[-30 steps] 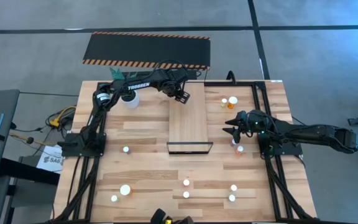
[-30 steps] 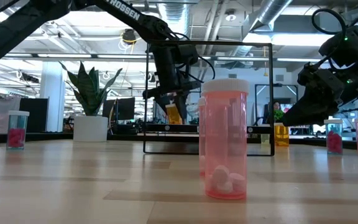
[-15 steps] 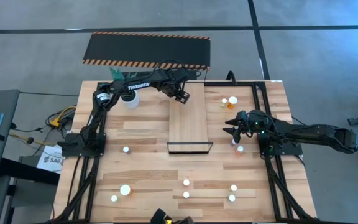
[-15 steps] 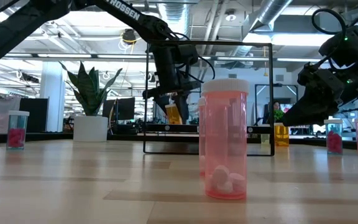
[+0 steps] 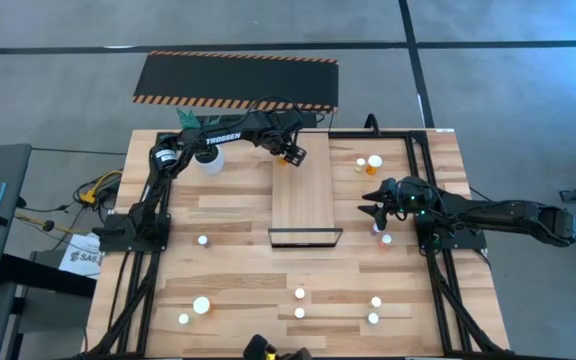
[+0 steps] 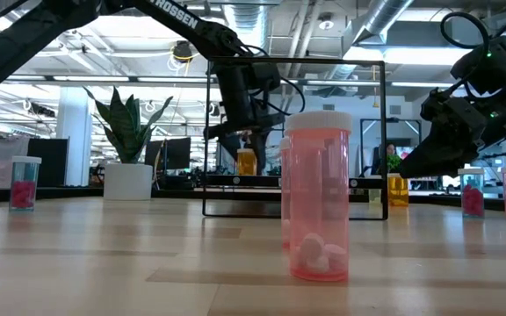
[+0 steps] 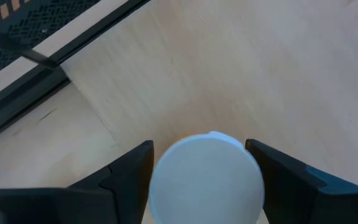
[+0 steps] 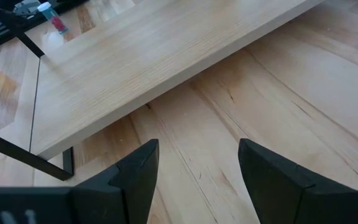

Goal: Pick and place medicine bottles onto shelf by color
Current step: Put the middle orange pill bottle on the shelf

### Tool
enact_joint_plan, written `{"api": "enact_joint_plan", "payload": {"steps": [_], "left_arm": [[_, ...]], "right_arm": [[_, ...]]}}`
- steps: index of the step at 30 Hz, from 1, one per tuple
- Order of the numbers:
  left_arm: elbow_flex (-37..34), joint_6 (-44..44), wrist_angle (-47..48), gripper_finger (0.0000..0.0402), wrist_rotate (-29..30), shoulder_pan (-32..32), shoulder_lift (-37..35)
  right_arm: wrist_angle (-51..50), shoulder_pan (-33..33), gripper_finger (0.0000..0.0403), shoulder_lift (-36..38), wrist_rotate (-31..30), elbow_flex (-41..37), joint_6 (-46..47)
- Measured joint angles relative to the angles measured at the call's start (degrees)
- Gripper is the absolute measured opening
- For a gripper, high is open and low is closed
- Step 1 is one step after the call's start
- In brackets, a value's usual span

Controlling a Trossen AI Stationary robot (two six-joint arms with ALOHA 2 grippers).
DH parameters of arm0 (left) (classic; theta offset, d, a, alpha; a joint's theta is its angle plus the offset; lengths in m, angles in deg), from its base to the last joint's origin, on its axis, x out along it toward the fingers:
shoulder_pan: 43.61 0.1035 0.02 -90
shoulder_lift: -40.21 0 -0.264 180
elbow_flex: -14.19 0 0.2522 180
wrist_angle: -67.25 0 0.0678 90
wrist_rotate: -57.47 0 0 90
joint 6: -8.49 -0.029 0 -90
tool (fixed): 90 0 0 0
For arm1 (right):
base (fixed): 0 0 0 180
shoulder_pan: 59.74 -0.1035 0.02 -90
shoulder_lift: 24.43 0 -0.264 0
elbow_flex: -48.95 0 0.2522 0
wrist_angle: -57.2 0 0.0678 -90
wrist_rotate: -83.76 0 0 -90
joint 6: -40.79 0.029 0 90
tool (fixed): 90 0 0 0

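One word, TROSSEN, marks the left arm, whose tool (image 5: 294, 156) stands parted around an orange bottle (image 6: 247, 161).

Bright overhead light (soft shadows)

bottle (image 6: 247, 161) upright on shelf's (image 5: 303, 205) far end, plant pot (image 5: 209, 158) left

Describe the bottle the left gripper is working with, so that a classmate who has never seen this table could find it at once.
Start at the shelf, the light board lying mid-table. At its far end hangs the left gripper, fingers apart. The orange, white-capped bottle stands there, the only bottle on the shelf; all others sit on the tabletop.
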Motion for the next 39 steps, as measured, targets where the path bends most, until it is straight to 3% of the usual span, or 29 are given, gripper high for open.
{"api": "enact_joint_plan", "payload": {"steps": [10,34,39], "left_arm": [[-0.02,-0.54,1.44,0.027,-0.04,-0.07,0.0],[-0.02,-1.59,1.77,0.027,1.02,-0.52,-0.57],[-0.02,-1.25,1.73,0.0249,1.47,-0.52,-0.57]], "right_arm": [[0.0,0.0,0.0246,-0.01,0.01,0.01,0.01],[0.0,0.0,0.0246,0.0,0.0,0.0,0.01],[0.0,0.0,0.0246,-0.01,0.01,0.01,-0.01]]}}
